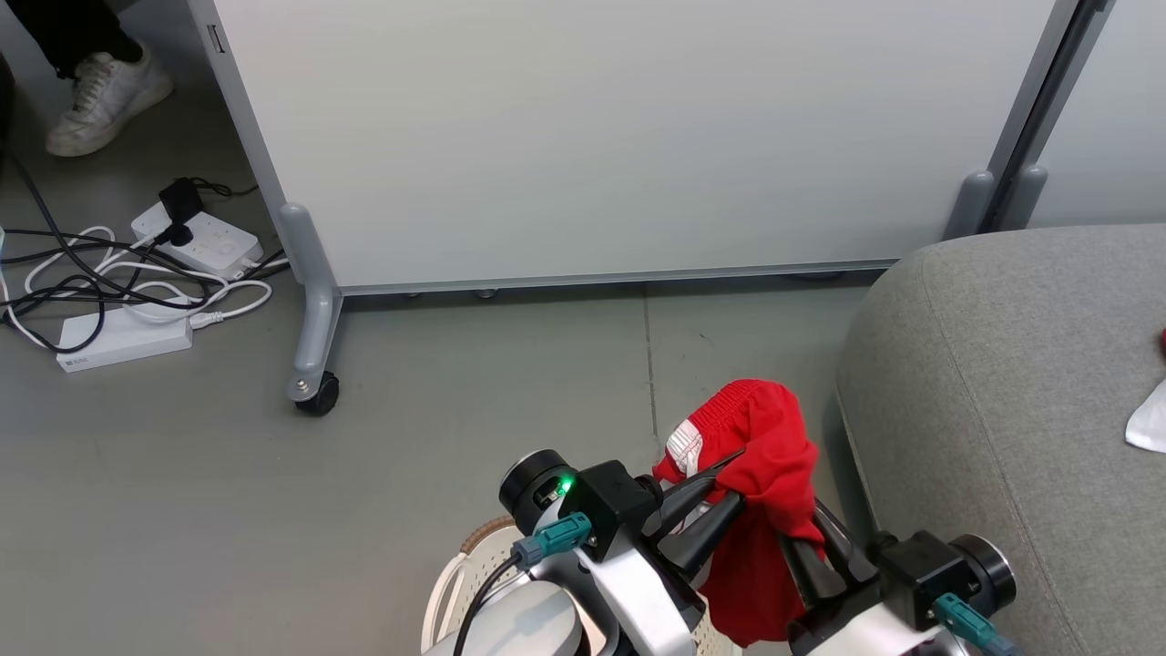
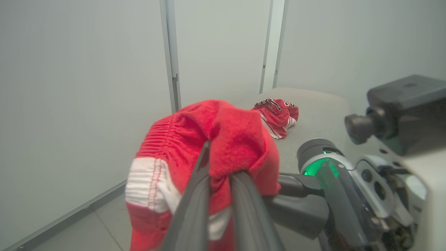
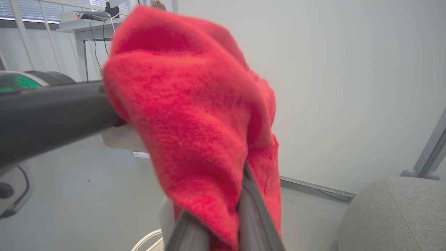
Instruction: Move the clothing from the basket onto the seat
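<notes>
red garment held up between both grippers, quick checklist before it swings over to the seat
1. left gripper pinched on the red garment: ok.
2. right gripper closed with fabric between its fingers: ok.
3. red garment's hanging end clear of the basket: cannot tell, it is hidden.
4. bare landing room on the seat: ok; the other garment lies farther along it.
5. floor between red garment and seat free of obstacles: ok.
6. person's shoe far from both grippers: ok.

The head camera looks down from above. Both wrist cameras sit close against the clothing [image 2: 226,139], shared by all views.
</notes>
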Robot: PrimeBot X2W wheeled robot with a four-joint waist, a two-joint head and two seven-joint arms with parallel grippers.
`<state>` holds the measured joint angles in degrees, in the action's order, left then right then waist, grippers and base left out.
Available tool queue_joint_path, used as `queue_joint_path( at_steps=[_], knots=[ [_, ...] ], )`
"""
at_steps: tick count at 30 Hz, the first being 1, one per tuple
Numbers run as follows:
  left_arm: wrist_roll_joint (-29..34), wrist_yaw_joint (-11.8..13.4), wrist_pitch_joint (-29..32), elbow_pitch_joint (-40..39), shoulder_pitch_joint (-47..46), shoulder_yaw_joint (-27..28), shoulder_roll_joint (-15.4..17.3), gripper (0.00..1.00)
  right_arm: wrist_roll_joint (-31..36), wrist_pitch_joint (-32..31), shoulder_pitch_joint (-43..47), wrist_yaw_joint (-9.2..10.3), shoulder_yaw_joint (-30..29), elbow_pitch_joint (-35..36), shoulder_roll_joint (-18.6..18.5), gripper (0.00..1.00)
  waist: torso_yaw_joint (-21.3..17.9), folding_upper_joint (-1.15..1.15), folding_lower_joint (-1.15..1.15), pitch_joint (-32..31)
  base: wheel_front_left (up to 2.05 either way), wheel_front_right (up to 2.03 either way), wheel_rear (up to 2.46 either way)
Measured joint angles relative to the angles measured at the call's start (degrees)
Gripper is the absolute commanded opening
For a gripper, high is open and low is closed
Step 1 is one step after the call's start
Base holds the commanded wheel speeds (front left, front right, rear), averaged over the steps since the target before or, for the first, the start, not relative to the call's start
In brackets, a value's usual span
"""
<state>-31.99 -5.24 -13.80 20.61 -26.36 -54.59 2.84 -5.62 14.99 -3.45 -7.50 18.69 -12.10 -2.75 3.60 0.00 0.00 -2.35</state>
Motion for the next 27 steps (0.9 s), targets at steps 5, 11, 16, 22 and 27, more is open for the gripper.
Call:
queue_joint_path(
  at_steps=[5,11,16,22,27],
  knots=[
    [-0.15,0.11,-0.1,0.43,-0.29,0.01,0.0,0.0,-0.51,0.0,-0.14,0.0,-0.81,0.7,0.0,0.0,-0.01,0.0,0.0,-0.05,0.0,0.0,0.0],
    [0.52,0.53,-0.56,0.88,-0.56,0.12,0.15,1.0,-0.43,0.0,-0.13,0.01,-2.34,2.68,0.01,0.0,0.17,0.0,0.0,-0.34,0.0,0.0,0.0],
    [2.23,0.73,-0.96,2.46,-0.46,0.42,1.49,1.0,0.64,0.0,-0.1,0.01,-5.09,3.99,0.02,0.0,0.32,0.0,0.0,-0.5,0.0,0.0,0.0],
    [3.47,-1.27,-1.11,4.6,2.42,-1.32,3.02,1.0,2.15,0.0,0.76,0.01,-9.88,5.71,0.0,0.0,0.38,0.0,0.0,-0.61,0.0,0.0,0.0],
    [3.89,-1.82,-1.24,3.98,5.6,-0.07,3.59,1.0,2.88,0.0,1.71,0.01,-13.02,6.46,-0.01,0.0,-0.03,0.0,0.0,-0.56,0.0,0.0,0.0]
  ],
)
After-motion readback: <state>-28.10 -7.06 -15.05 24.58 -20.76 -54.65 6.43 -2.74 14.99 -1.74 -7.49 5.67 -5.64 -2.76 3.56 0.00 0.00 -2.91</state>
